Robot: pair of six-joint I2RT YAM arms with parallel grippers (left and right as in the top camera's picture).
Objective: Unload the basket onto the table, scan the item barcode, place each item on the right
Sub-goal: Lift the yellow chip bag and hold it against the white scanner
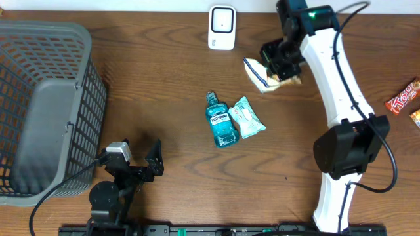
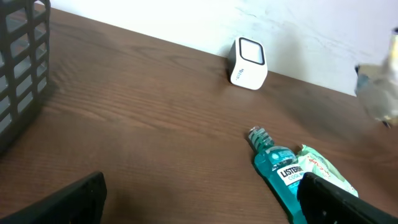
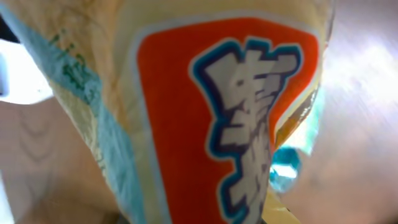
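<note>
A cream snack bag (image 1: 259,73) with a light blue edge hangs above the table at the back right, and my right gripper (image 1: 281,58) is shut on it. In the right wrist view the bag (image 3: 205,106) fills the frame with an orange panel and hides the fingers. The white barcode scanner (image 1: 222,27) stands upright at the back centre, a little left of the bag. From the left wrist view the scanner (image 2: 247,63) is far ahead and the bag (image 2: 378,98) is a blur at the right edge. My left gripper (image 1: 134,164) rests open and holds nothing near the front left.
A teal mouthwash bottle (image 1: 221,122) and a pale green packet (image 1: 248,118) lie side by side mid-table. A grey mesh basket (image 1: 39,111) fills the left side. Red and orange candy bars (image 1: 403,99) lie at the right edge.
</note>
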